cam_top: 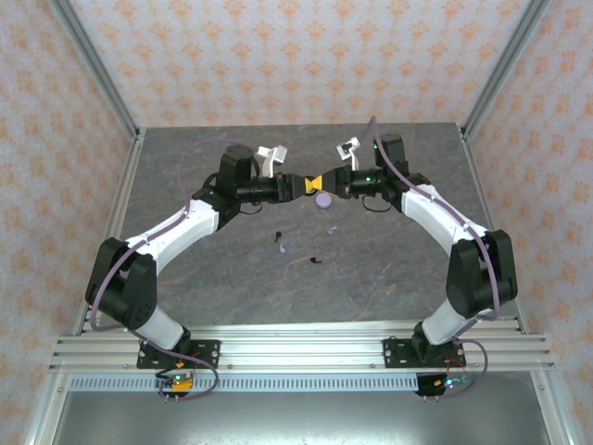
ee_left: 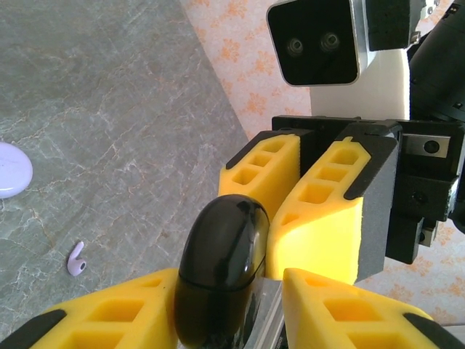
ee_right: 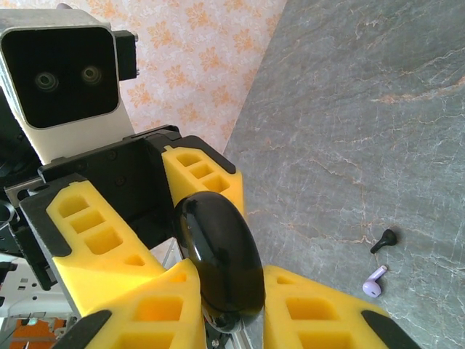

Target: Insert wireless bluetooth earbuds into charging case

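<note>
The black charging case [ee_right: 216, 240] is held above the table [cam_top: 185, 278], bridging both grippers. The right gripper [ee_right: 229, 276] clamps one end of the case. The left gripper [ee_left: 229, 283] stands narrow around the other end, but I cannot tell whether it presses. A lilac earbud [ee_right: 373, 282] and a black earbud piece [ee_right: 383, 239] lie on the table, well apart from the case and outside both jaws.

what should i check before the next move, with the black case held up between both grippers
1. Right gripper shut on the black case: ok.
2. Left gripper firmly on the case: cannot tell, its fingers flank it.
3. Case lid open for loading: not ok, looks shut.
4. Lilac earbud loose on the table: ok.
5. Black piece close by the lilac earbud, not touching: ok.
6. Round lilac puck apart from the earbuds: ok.
</note>
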Controlling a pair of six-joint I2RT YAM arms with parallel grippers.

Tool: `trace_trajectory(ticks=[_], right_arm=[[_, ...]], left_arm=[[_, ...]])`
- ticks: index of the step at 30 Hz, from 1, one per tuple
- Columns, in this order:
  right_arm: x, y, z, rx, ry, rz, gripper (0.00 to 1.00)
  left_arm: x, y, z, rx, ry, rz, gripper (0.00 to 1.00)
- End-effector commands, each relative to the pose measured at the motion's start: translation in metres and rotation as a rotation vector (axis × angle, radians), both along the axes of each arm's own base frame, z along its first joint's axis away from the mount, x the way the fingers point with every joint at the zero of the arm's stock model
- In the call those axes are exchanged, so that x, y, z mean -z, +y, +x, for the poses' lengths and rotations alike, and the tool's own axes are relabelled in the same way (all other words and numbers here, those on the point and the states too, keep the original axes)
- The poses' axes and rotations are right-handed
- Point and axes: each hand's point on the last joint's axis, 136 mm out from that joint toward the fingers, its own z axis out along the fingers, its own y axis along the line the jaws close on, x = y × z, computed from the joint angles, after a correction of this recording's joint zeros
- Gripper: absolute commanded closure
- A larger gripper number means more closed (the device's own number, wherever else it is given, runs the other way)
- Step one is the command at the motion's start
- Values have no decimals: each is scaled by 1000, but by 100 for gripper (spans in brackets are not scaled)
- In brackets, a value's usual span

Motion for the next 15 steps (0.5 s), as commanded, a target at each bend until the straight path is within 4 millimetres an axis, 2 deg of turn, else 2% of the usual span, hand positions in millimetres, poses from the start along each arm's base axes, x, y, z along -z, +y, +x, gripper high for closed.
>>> trace_trajectory(ticks=[1, 8, 11, 13, 15], right_arm=[[-15, 2, -8, -16, -51, 26, 79], [-15, 3, -12, -33, -48, 26, 79], [-12, 4, -15, -44, -48, 5, 78], [-10, 3, -15, -36, -51, -15, 73], [-9, -1, -14, -11, -60, -45, 64]], left_arm=[[-8, -3, 2, -13, -35, -7, 62], [-10, -2, 2, -18, -41, -7, 70], [-9, -3, 2, -16, -44, 1, 76], [-8, -2, 2, -15, -45, 3, 80], [-9, -3, 0, -9, -56, 9, 82]])
